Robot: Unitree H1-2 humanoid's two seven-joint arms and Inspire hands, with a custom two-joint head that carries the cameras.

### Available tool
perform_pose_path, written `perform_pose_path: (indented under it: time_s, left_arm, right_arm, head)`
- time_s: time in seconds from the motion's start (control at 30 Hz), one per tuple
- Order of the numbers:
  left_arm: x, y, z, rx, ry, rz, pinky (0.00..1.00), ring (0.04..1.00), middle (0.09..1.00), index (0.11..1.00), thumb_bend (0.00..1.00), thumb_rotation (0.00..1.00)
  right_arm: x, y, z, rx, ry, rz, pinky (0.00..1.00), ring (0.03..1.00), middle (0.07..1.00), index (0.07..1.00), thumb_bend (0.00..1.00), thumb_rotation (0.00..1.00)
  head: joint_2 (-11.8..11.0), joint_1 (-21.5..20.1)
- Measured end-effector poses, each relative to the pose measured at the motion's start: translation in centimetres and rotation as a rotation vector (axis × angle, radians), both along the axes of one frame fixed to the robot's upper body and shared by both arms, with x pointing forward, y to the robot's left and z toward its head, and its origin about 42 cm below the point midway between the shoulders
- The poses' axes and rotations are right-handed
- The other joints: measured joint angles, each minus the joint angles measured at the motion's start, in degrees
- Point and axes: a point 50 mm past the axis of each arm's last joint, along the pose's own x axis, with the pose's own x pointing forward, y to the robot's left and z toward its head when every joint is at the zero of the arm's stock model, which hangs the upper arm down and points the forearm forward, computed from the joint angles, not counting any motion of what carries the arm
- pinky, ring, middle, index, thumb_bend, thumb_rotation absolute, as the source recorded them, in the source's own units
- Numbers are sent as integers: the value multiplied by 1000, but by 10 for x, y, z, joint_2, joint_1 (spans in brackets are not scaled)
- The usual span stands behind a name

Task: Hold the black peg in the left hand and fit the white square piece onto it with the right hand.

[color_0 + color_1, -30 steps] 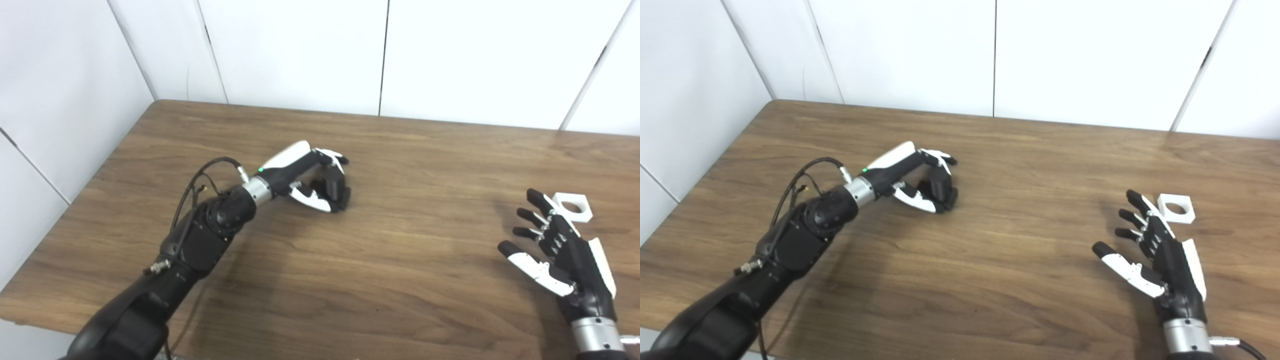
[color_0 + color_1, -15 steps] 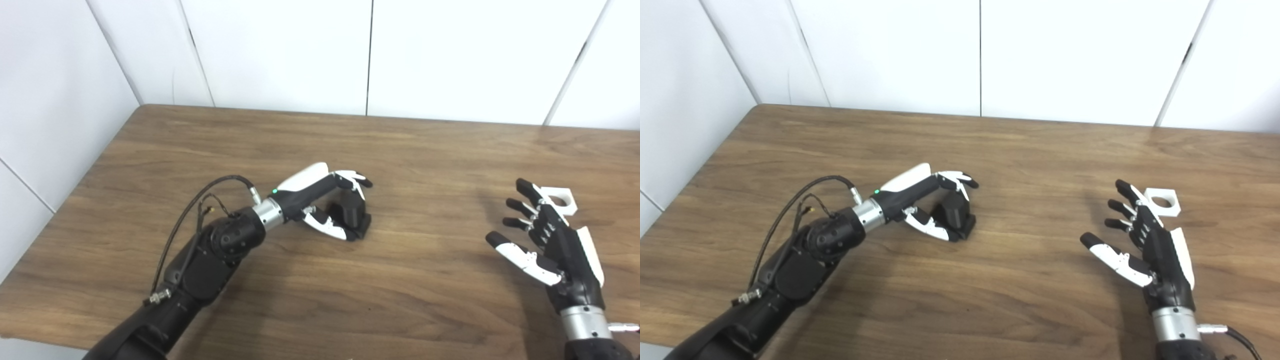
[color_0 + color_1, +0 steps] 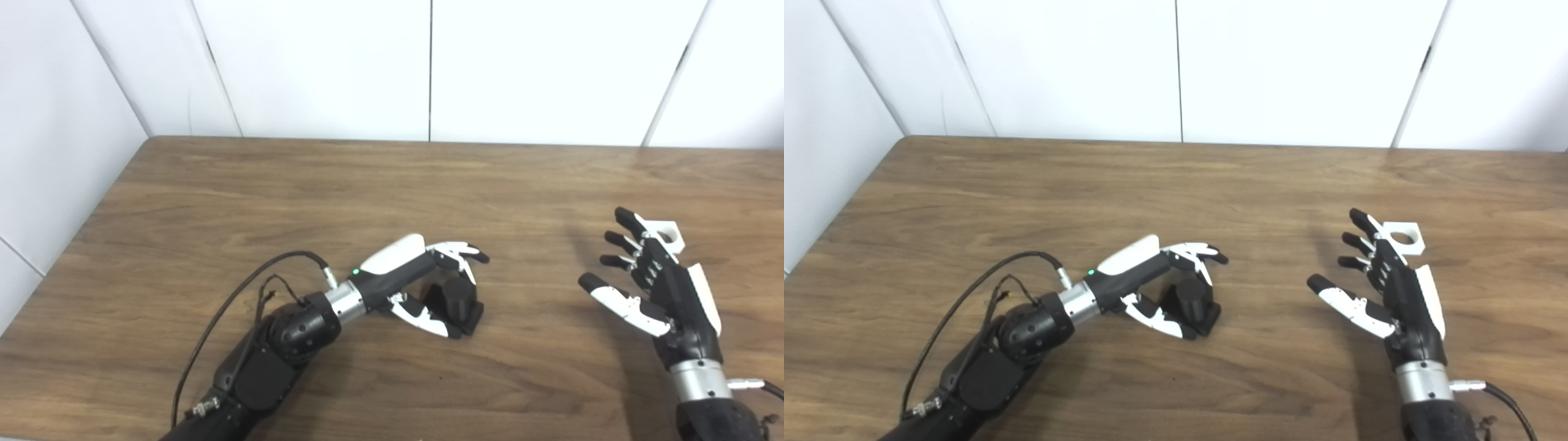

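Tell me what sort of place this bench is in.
Probably a robotics lab or test cell: a bare wooden table set into a corner of plain white wall panels, with only a black peg and a white square piece to work with.

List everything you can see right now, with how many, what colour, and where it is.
Black peg: one, black, held left of centre, between the left hand's fingers and thumb.
White square piece: one, white with a round hole, flat on the table at right, just beyond the right hand's fingers.
Table: one, brown wood grain.
Wall panels: white, behind the table.
Left hand: black and white, curled around the peg.
Right hand: black and white, open, holding nothing.
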Motion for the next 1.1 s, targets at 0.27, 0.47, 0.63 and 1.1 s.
perform_pose_path:
  time_s: [0.27,0.47,0.63,1.1]
  left_arm:
    - [-10,-13,-2,-3,-5,-44,798,914,864,492,521,76]
    - [-12,-15,-2,26,-36,-49,791,908,860,493,520,79]
    - [-12,-11,-2,43,-55,-52,791,904,855,492,521,77]
    - [-11,4,-1,47,-59,-59,751,893,848,493,521,76]
  right_arm:
    - [0,0,2,11,3,0,736,861,927,896,657,336]
    - [-1,1,4,5,-4,0,708,849,917,890,688,384]
    - [0,8,3,7,-3,1,716,853,917,892,724,422]
    - [4,30,13,12,-17,0,727,865,912,891,697,373]
  head:
    - [10,-12]
    - [18,-59]
    - [17,-129]
    - [1,-279]
